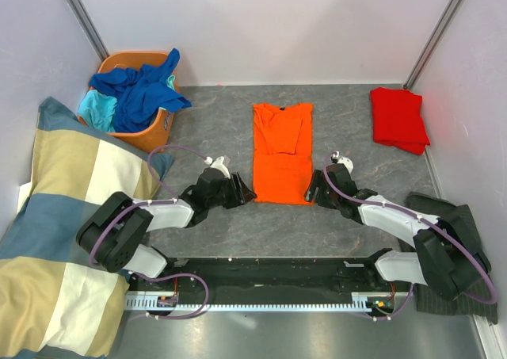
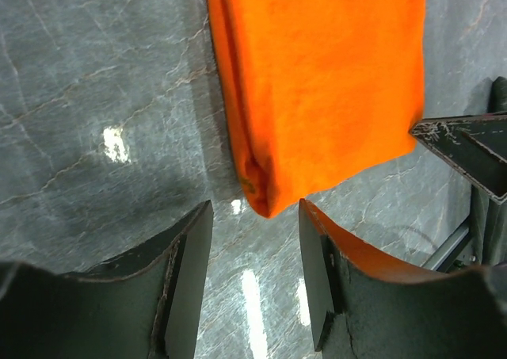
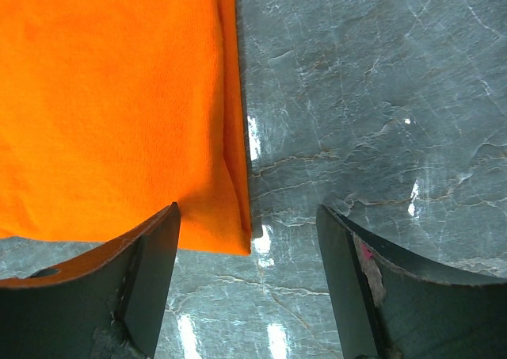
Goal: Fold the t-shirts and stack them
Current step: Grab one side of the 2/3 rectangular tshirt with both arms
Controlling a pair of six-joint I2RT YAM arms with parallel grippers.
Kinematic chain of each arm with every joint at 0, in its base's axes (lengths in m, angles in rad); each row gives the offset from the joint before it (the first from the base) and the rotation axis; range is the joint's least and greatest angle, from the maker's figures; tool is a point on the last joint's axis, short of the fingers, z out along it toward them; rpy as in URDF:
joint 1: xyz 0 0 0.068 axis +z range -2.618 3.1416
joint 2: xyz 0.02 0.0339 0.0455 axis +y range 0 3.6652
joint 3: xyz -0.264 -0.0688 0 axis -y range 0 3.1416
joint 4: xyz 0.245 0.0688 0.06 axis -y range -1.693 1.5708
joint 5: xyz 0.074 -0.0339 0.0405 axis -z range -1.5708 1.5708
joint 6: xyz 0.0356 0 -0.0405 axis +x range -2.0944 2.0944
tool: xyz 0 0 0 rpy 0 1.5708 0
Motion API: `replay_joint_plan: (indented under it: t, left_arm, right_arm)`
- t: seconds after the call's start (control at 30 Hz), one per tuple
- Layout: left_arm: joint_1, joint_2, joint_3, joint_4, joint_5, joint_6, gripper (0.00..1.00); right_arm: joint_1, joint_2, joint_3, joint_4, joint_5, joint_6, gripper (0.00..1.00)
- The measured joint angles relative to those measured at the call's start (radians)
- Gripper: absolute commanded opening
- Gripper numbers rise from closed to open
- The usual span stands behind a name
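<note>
A bright orange t-shirt (image 1: 282, 151) lies flat on the grey table, folded into a long strip with its sleeves tucked in. My left gripper (image 1: 247, 192) is open at the strip's near left corner (image 2: 265, 200); the corner lies just beyond the fingertips. My right gripper (image 1: 313, 192) is open at the near right corner (image 3: 230, 228), which lies between the jaws near the left finger. A folded red t-shirt (image 1: 399, 118) lies at the far right. Royal blue (image 1: 142, 89) and turquoise (image 1: 97, 107) shirts are heaped in an orange basket.
The orange basket (image 1: 155, 131) stands at the far left. A big blue-cream-yellow checked blanket (image 1: 59, 224) covers the left side. A dark grey cloth (image 1: 455, 295) lies at the near right under the right arm. White walls enclose the table.
</note>
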Motion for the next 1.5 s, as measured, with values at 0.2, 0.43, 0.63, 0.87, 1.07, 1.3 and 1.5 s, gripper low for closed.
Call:
replay_joint_plan:
  t: [0.2,0.43,0.63,0.87,1.07,1.3,1.5]
  left_arm:
    - [-0.001,0.019,0.001,0.044,0.018,0.0,0.53]
    - [-0.003,0.092,0.013,0.099,0.034,0.0,0.49]
    - [-0.012,0.148,0.027,0.156,0.048,-0.002,0.33]
    - [-0.012,0.191,0.029,0.19,0.054,-0.011,0.02]
    - [-0.012,0.198,0.029,0.205,0.063,-0.013,0.02]
    - [-0.012,0.206,0.029,0.216,0.07,-0.013,0.02]
    - [-0.012,0.208,0.029,0.22,0.071,-0.013,0.02]
  right_arm:
    - [0.0,0.002,0.0,0.002,0.0,0.0,0.78]
    - [0.0,0.003,0.0,0.005,0.0,0.0,0.77]
    - [0.0,0.004,0.0,0.006,0.0,0.0,0.77]
    - [0.0,0.004,0.0,0.006,0.0,0.0,0.78]
    - [0.0,0.0,-0.003,0.006,-0.003,0.0,0.66]
    - [-0.002,-0.003,-0.023,0.024,-0.041,0.019,0.54]
    - [-0.002,0.01,-0.026,0.052,-0.068,0.03,0.51]
